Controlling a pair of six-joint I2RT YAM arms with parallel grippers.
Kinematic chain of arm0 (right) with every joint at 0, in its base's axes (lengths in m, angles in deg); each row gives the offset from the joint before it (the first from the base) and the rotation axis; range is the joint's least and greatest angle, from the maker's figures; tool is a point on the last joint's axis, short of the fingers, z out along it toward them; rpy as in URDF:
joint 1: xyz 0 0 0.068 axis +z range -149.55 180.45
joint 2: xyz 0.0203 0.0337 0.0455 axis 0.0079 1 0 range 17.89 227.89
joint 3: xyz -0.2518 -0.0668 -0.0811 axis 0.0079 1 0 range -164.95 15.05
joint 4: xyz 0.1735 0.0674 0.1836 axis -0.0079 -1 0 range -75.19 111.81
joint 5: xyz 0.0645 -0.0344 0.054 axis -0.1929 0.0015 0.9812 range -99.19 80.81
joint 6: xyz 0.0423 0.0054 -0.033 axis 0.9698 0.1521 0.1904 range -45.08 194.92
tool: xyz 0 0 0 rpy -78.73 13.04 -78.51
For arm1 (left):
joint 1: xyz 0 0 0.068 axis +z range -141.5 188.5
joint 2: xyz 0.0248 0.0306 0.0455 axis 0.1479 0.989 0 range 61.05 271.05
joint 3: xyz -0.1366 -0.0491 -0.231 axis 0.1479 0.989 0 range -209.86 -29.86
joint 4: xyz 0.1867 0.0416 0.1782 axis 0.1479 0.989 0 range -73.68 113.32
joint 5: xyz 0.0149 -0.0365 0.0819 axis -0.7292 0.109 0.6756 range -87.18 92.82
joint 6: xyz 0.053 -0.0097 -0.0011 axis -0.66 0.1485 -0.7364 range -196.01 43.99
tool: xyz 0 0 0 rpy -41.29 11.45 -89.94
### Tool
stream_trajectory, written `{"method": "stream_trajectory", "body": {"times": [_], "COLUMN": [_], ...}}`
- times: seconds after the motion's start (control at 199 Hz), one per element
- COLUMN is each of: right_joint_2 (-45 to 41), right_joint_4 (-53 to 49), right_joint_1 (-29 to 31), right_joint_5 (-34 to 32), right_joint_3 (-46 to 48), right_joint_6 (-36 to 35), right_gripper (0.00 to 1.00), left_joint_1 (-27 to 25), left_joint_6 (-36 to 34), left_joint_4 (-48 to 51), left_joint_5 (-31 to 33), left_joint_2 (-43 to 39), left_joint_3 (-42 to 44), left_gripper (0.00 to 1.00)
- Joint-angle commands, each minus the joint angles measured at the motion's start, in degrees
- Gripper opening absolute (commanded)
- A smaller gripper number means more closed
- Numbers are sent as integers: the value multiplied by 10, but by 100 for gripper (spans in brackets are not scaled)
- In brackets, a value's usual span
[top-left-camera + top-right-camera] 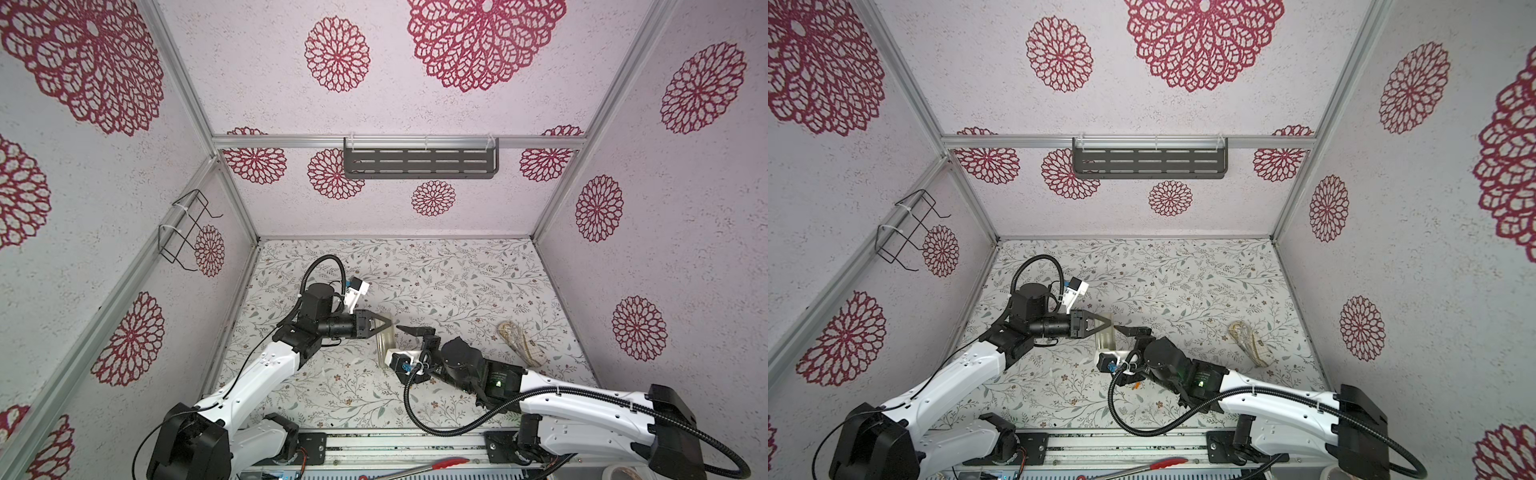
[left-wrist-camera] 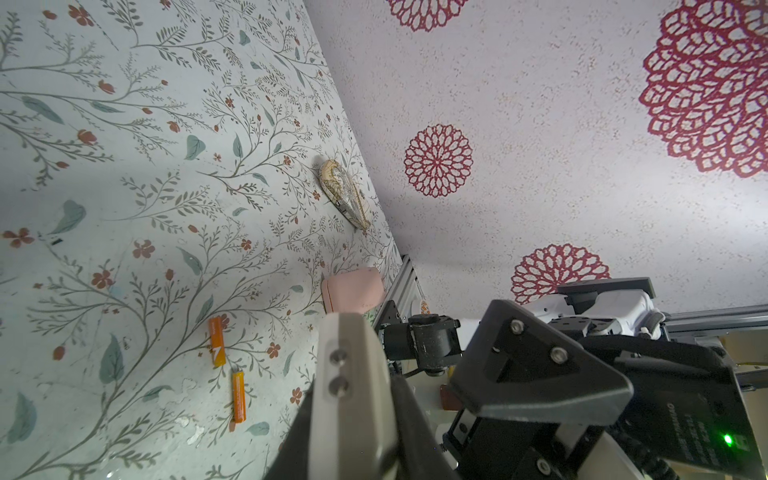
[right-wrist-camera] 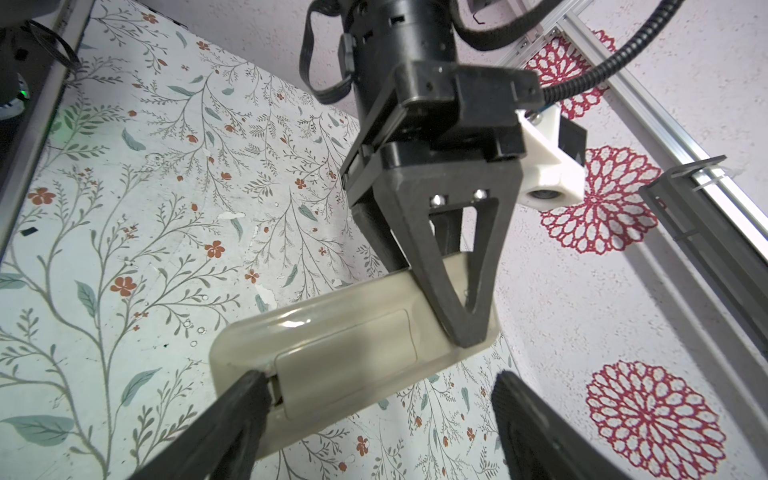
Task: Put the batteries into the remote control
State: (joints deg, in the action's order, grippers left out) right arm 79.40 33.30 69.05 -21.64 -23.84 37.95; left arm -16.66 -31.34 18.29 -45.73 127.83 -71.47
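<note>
Bright, even, diffuse light. Soft shadows on surface (image 1: 457,291). Top views bend at edges. Glare streak on remote (image 3: 345,357); right pincer (image 3: 380,380) close-up soft.

Two batteries (image 2: 217,340), one remote control (image 3: 345,357), one pink pad (image 2: 353,291), one patterned oval object (image 2: 345,193).

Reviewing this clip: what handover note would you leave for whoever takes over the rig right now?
Left gripper: shut on the remote control, held off the table, back facing the other arm.
Right gripper: open, empty, one fingertip at the battery cover edge.
Batteries: both loose on the table.
Done: remote lifted. Left: cover off, both batteries in.
</note>
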Motion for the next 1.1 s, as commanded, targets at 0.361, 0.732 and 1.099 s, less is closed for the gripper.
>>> {"method": "stream_trajectory", "body": {"times": [0.361,0.732,1.099], "right_joint_2": [-21,-30,-35], "right_joint_4": [90,88,-3], "right_joint_1": [19,24,24], "right_joint_5": [-91,-74,-12], "right_joint_3": [9,13,-14], "right_joint_6": [-36,-37,-2], "right_gripper": [86,87,97], "left_joint_1": [-3,-2,0], "left_joint_6": [2,-7,-14], "left_joint_4": [-3,11,15], "left_joint_5": [-18,-8,-16], "left_joint_2": [3,5,5], "left_joint_3": [-4,-8,-8], "left_gripper": [0,0,0]}}
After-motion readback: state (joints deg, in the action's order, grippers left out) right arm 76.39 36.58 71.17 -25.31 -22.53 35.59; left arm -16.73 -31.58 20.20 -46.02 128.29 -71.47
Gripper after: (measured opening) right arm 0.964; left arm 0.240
